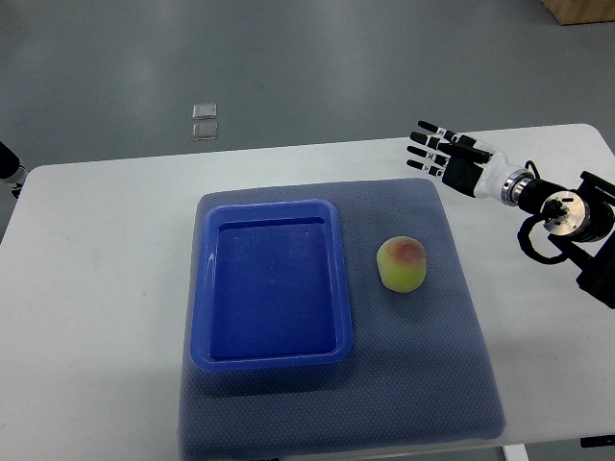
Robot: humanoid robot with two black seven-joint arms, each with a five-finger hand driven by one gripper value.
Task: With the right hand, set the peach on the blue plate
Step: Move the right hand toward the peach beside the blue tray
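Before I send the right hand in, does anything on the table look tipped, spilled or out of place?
Nothing stands out. The peach sits intact on the grey mat, apart from the empty blue plate. The right hand hovers open over the mat's far corner.

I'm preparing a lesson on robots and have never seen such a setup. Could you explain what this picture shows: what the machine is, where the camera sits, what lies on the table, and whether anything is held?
This is one camera view, looking steeply down from the robot's own side. The robot is a humanoid with two arms. Its right hand reaches in from the right edge, fingers spread, holding nothing. Of the left arm only a dark bit shows at the left edge. On the white table lies a grey mat. On the mat sit an empty blue plate, shaped like a shallow tray, and a peach just to its right, not touching it. The peach is meant to go on the plate; that is not yet done.
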